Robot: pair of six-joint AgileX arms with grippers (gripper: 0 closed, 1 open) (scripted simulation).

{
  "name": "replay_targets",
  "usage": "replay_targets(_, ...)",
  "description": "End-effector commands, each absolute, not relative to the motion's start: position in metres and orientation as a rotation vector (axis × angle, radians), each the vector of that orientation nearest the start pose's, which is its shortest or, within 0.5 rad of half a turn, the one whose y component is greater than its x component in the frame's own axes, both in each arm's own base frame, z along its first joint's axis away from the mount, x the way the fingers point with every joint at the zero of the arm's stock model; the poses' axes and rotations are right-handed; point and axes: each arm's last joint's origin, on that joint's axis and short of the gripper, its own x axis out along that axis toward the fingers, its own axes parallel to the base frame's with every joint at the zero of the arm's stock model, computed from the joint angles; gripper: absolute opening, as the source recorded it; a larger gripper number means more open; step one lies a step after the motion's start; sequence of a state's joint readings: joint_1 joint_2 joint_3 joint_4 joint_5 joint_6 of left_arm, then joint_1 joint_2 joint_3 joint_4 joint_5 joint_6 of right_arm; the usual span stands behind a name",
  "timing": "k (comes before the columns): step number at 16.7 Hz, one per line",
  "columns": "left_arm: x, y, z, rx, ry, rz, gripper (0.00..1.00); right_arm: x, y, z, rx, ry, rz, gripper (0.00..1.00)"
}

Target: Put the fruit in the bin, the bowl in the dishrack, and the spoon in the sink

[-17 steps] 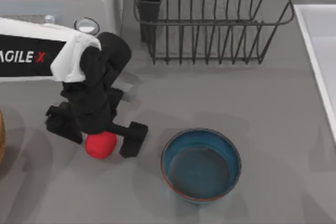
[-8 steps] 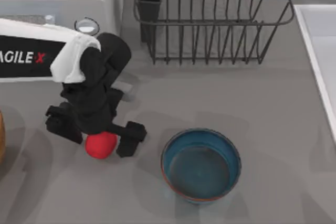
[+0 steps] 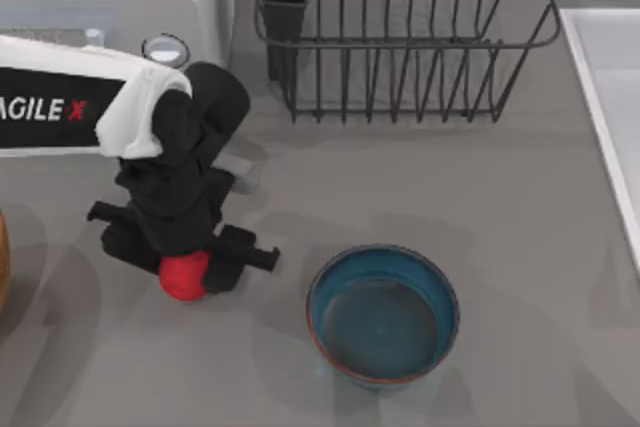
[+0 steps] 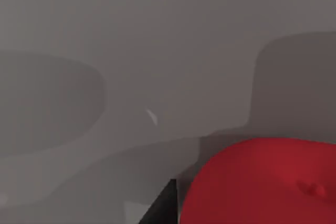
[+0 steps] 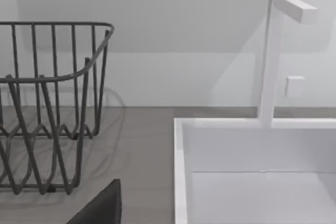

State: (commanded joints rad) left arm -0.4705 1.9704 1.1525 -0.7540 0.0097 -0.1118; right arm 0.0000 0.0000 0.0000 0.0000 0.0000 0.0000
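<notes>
left gripper [image 3: 187, 269] around fruit [image 3: 183, 277]

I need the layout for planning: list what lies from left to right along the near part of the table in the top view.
fruit clamped in the left gripper → bowl → sink rim at the right edge.

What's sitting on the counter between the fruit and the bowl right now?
Only one finger of the left end effector, closed on the fruit. Past it, the top view shows bare grey counter up to the bowl.
</notes>
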Motion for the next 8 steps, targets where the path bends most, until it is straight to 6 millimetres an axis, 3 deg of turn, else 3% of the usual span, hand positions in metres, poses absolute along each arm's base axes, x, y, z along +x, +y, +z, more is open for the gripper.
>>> replay_targets(8,0.3035,-0.1523,0.1060,0.271,1.557,-0.283,0.00,0.1057,-0.0012,0.1600,0.000,0.000,0.000,1.00)
